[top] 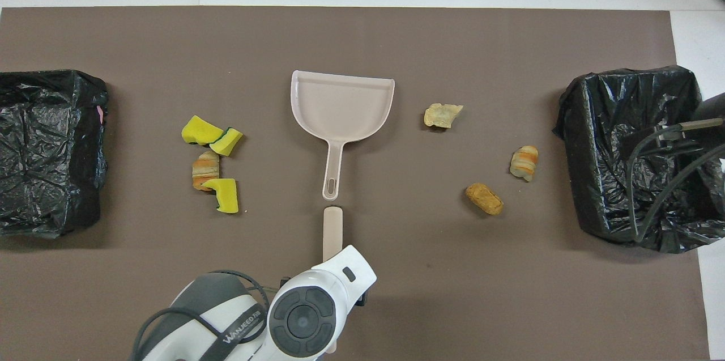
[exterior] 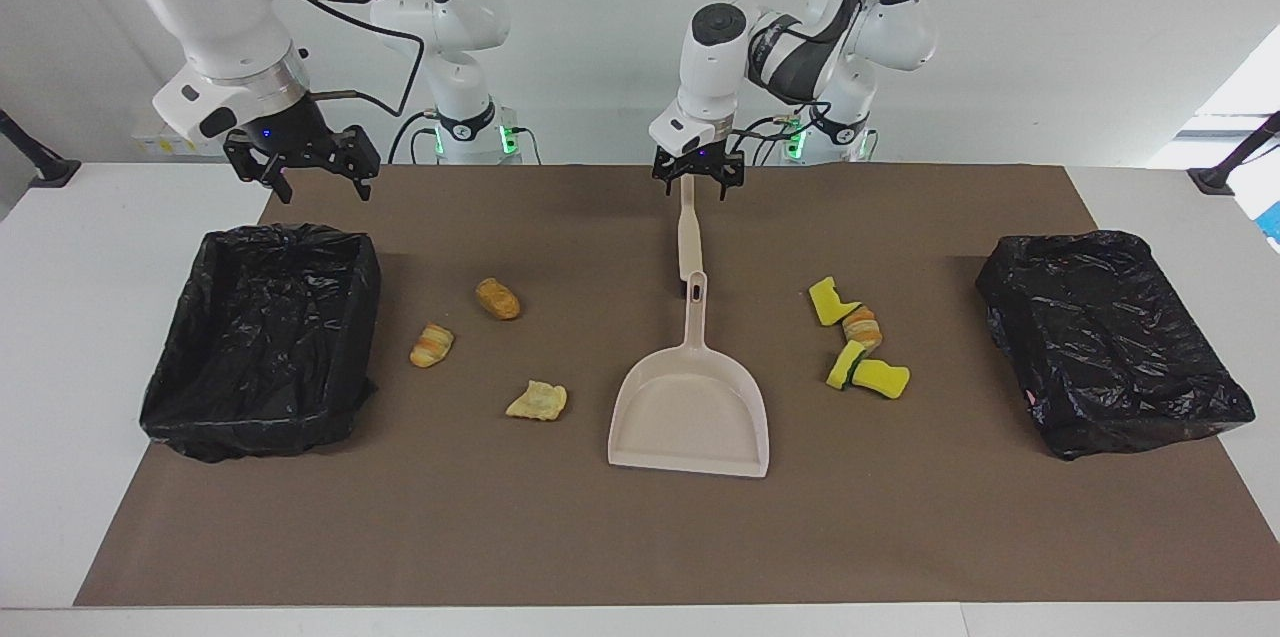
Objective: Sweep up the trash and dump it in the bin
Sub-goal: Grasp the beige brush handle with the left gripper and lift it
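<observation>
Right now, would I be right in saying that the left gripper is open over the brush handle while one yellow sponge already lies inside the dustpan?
Not quite. The left gripper is indeed open over the brush handle, but the dustpan holds nothing. As the overhead view shows, the yellow sponges lie on the brown mat beside the dustpan, toward the left arm's end of the table.

- A robotics lab: two white robot arms (exterior: 215,7) rise from bases with green status lights at the edge of a plain white desk (exterior: 80,317).
- Bare pale walls back the desk, with loose black cables (exterior: 370,27) trailing off the arms.
- A brown mat (exterior: 640,537) marks out a staged work area, a black-lined bin (exterior: 262,337) at each end.
- Black camera-stand feet (exterior: 45,172) sit at the desk's corners.
</observation>
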Controlling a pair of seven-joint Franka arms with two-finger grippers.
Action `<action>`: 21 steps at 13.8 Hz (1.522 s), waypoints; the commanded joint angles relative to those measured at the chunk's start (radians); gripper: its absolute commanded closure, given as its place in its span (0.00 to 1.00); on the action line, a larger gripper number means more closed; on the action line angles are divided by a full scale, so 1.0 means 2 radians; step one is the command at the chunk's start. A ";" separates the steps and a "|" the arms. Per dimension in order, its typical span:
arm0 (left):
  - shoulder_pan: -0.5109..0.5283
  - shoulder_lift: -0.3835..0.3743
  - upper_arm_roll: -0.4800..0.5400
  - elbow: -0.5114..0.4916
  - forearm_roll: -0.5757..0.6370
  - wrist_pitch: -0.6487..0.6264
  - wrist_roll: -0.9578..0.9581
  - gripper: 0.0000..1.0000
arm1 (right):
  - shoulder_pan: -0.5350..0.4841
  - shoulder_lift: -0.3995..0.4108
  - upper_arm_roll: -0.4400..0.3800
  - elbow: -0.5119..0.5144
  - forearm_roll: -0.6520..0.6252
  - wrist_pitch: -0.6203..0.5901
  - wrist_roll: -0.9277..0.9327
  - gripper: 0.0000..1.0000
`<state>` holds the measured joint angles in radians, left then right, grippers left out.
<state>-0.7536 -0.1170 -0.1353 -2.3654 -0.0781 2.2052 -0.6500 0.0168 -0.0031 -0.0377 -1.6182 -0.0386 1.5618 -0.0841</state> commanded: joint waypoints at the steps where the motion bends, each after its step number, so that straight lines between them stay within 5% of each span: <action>1: -0.021 0.004 0.009 -0.018 -0.007 0.027 -0.018 0.00 | 0.000 -0.015 -0.002 -0.017 0.012 0.000 -0.007 0.00; 6: -0.027 0.007 0.010 -0.030 -0.008 0.037 -0.016 0.00 | 0.000 -0.017 -0.002 -0.021 0.012 0.000 -0.007 0.00; 7: -0.027 0.006 0.009 -0.030 -0.007 0.037 -0.015 0.08 | 0.000 -0.019 -0.002 -0.024 0.012 0.000 -0.006 0.00; 9: -0.026 0.006 0.009 -0.030 -0.008 0.030 -0.022 1.00 | 0.000 -0.020 -0.002 -0.025 0.012 0.001 -0.006 0.00; 14: -0.018 0.005 0.012 -0.025 -0.008 0.015 -0.023 1.00 | 0.000 -0.022 -0.002 -0.029 0.012 0.001 -0.006 0.00; 17: -0.001 -0.004 0.016 0.004 -0.008 -0.048 -0.016 1.00 | 0.001 -0.024 -0.001 -0.031 0.012 0.001 -0.002 0.00; 21: 0.063 -0.056 0.017 0.032 -0.008 -0.121 0.027 1.00 | 0.002 -0.033 0.004 -0.067 0.021 0.041 -0.002 0.00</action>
<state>-0.6953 -0.1466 -0.0981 -2.3167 -0.0784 2.0422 -0.6537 0.0209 -0.0249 -0.0346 -1.6802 -0.0339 1.6003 -0.0841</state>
